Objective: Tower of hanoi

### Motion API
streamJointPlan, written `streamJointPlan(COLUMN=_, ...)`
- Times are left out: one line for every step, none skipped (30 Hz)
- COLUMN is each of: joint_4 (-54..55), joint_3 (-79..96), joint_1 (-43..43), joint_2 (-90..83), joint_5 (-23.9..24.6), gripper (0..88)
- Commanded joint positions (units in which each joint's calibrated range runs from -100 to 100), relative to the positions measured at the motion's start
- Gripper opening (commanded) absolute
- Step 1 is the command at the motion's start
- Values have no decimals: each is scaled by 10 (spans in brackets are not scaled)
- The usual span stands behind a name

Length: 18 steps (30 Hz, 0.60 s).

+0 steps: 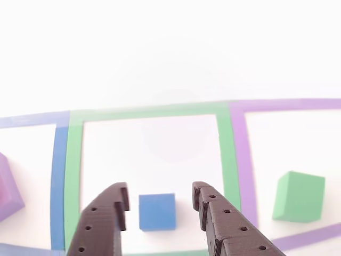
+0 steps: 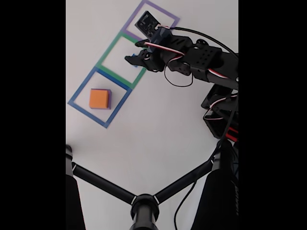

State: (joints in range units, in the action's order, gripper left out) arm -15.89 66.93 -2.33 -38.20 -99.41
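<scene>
Here we see our gripper [image 1: 160,205] spread wide, one finger either side of the blue cube [image 1: 157,212] without touching, set up to pinch its flat sides. The cube sits flat in the green square outline [image 1: 226,154], one face toward the camera, with no long axis. Beyond, the green block [image 1: 299,196] stands in the purple outline [image 1: 242,160]; the orange block [image 2: 98,98] tops the purple slab [image 2: 109,99] in the blue outline [image 2: 79,92].

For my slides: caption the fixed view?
Arm's gripper reaches over the green outline; orange block sits on purple in the blue outline.
</scene>
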Motion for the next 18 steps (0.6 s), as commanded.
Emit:
streamJointPlan(joint_4=-235, joint_3=-176, joint_1=-23, joint_2=-46, joint_5=-6, gripper=25)
streamJointPlan(joint_4=-286, joint_3=-217, joint_1=-28, joint_2=-46, joint_5=-6, gripper=24)
streamJointPlan(joint_4=-341, joint_3=-264, joint_1=-34, joint_2=-46, joint_5=-6, gripper=22)
streamJointPlan(joint_4=-392, joint_3=-307, joint_1=-41, joint_2=-46, joint_5=-6, gripper=21)
streamJointPlan(joint_4=-449, joint_3=-356, joint_1=-49, joint_2=-45, joint_5=-6, gripper=20)
streamJointPlan(joint_4=-499, joint_3=-397, joint_1=-55, joint_2=-45, joint_5=-6, gripper=20)
streamJointPlan(joint_4=-551, joint_3=-445, joint_1=-63, joint_2=-46, joint_5=-6, gripper=20)
streamJointPlan(joint_4=-594, joint_3=-484, joint_1=-72, joint_2=-46, joint_5=-6, gripper=20)
streamJointPlan(joint_4=-639, joint_3=-526, joint_1=-80, joint_2=-46, joint_5=-6, gripper=20)
streamJointPlan(joint_4=-674, joint_3=-560, joint_1=-89, joint_2=-46, joint_5=-6, gripper=20)
streamJointPlan(joint_4=-709, joint_3=-594, joint_1=-98, joint_2=-46, joint_5=-6, gripper=20)
streamJointPlan(joint_4=-736, joint_3=-621, joint_1=-105, joint_2=-48, joint_5=-6, gripper=20)
streamJointPlan(joint_4=-763, joint_3=-647, joint_1=-114, joint_2=-49, joint_5=-6, gripper=20)
streamJointPlan(joint_4=-784, joint_3=-669, joint_1=-120, joint_2=-50, joint_5=-6, gripper=20)
streamJointPlan(joint_4=-802, joint_3=-685, joint_1=-127, joint_2=-51, joint_5=-6, gripper=20)
streamJointPlan(joint_4=-818, joint_3=-698, joint_1=-135, joint_2=-53, joint_5=-6, gripper=20)
streamJointPlan(joint_4=-827, joint_3=-705, joint_1=-141, joint_2=-55, joint_5=-6, gripper=20)
streamJointPlan(joint_4=-832, joint_3=-708, joint_1=-146, joint_2=-58, joint_5=-6, gripper=20)
